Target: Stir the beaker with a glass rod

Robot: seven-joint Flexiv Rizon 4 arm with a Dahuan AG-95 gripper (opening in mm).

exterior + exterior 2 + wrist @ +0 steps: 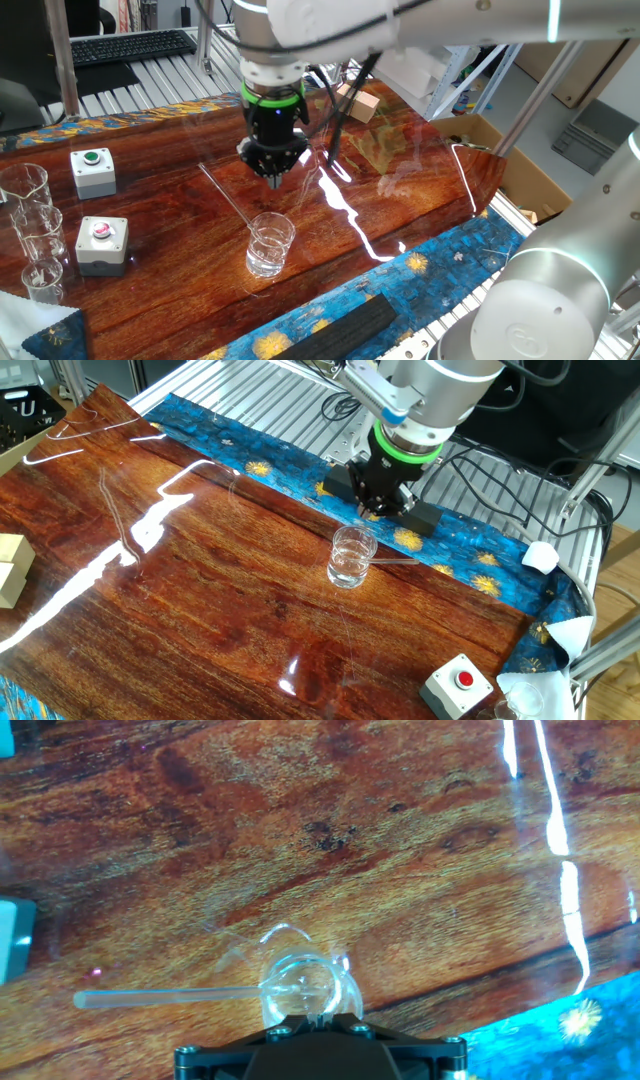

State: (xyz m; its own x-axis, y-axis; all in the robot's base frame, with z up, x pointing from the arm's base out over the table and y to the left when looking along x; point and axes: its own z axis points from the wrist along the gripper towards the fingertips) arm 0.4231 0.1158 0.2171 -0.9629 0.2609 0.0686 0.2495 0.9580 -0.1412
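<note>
The beaker (270,245) is a short clear glass cylinder standing upright on the wooden table, near its blue-cloth front edge. It also shows in the other fixed view (352,557) and at the bottom of the hand view (300,988). The glass rod (225,195) rests with one end inside the beaker and leans out over its rim. The rod shows too in the other fixed view (400,561) and in the hand view (160,997). My gripper (275,180) (378,510) hangs just above the beaker, fingers together, apart from the rod (318,1017).
Three clear beakers (30,230) stand grouped at the table's left edge. A green-button box (93,170) and a red-button box (102,243) sit beside them. A wooden block (360,105) lies at the far side. A black bar (340,325) lies on the blue cloth.
</note>
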